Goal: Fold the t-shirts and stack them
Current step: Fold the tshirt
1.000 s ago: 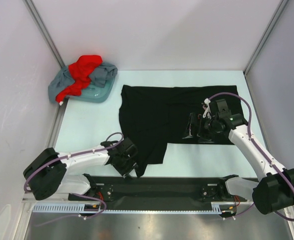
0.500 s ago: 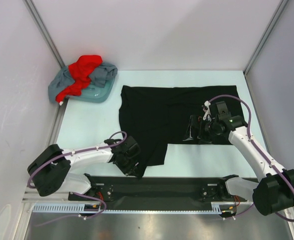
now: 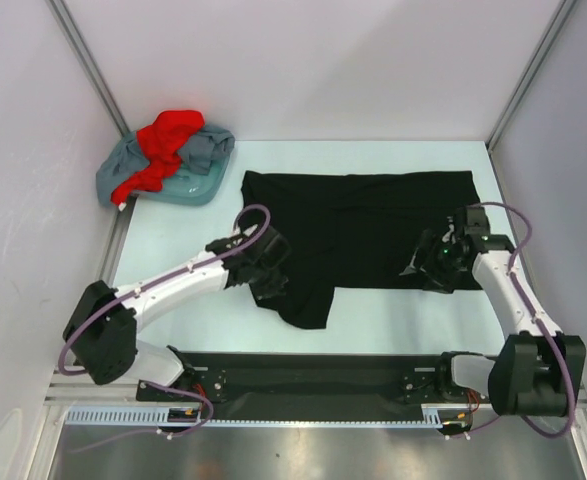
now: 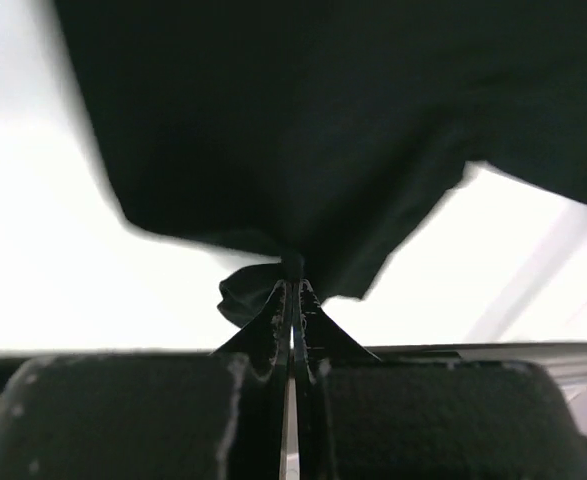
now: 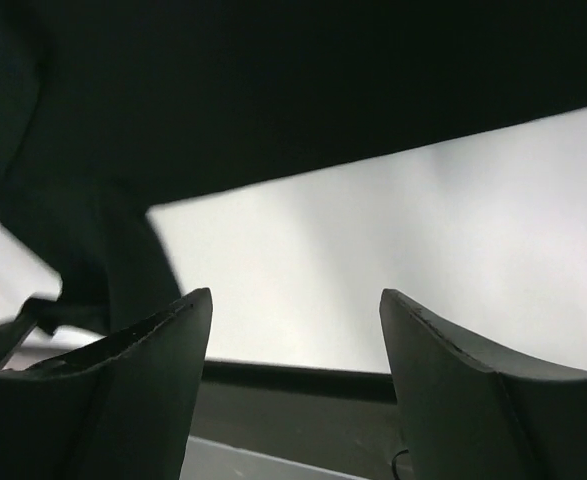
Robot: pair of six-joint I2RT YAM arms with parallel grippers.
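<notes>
The black t-shirt lies spread across the middle of the table, with a flap hanging toward the front edge at its left. My left gripper is shut on a bunched bit of that flap; the left wrist view shows the black cloth pinched between the closed fingertips. My right gripper is open and empty, low over the shirt's front right edge; the right wrist view shows the black cloth ahead of the spread fingers. The red t-shirt lies crumpled on the grey-blue t-shirt at the back left.
White walls with metal posts close in the back and both sides. A black rail with the arm bases runs along the front edge. Bare table shows between the shirt pile and the black shirt.
My left gripper has moved away from the front edge toward the back, carrying the black flap with it. My right gripper has shifted right along the shirt's front edge.
</notes>
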